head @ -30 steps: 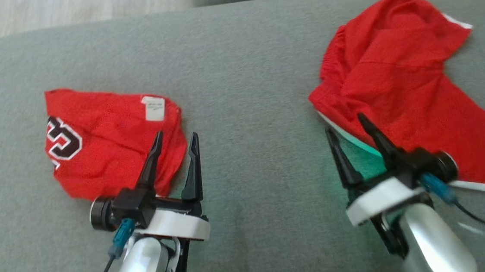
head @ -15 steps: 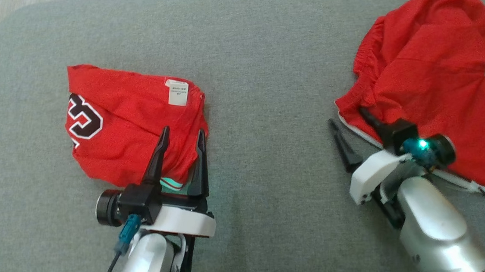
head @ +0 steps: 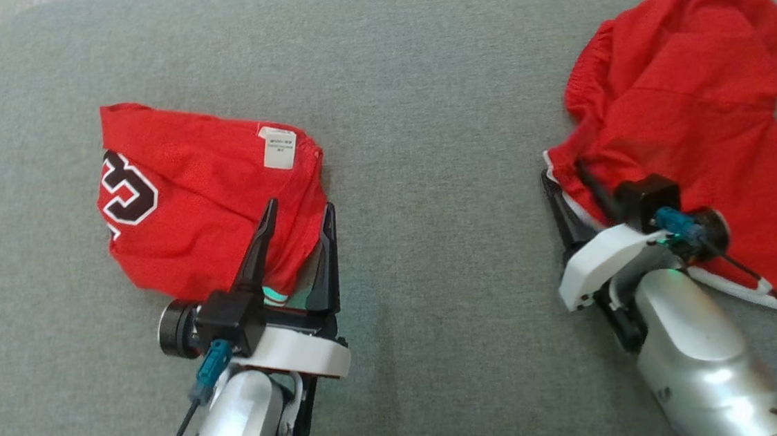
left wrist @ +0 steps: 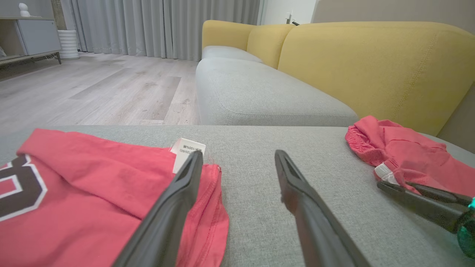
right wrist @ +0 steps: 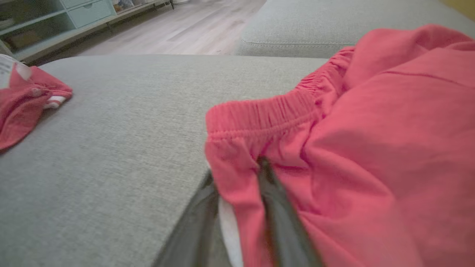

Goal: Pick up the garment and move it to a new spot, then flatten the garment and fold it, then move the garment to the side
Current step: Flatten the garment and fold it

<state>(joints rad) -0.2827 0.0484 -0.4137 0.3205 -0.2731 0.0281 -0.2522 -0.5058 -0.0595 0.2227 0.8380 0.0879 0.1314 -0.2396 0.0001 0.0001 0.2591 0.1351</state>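
Two grippers sit low over the cushion [head: 421, 104]. Right gripper [head: 569, 179] pinches the near edge of the shorts [head: 685, 104], cloth between its fingers. Shorts lie crumpled on the cushion's right. Left gripper [head: 299, 205] is spread wide, straddling the near corner of the folded jersey [head: 199, 191], well apart from the shorts.

I see a grey sofa seat [left wrist: 259, 92] with yellow backrests [left wrist: 371, 66], pale wood floor [left wrist: 92, 92], grey curtains [left wrist: 167, 26] behind.

Black, white-edged numeral [head: 129, 195], partly hidden, on folded red garment [head: 208, 211]; white tag [head: 279, 147] print illegible.
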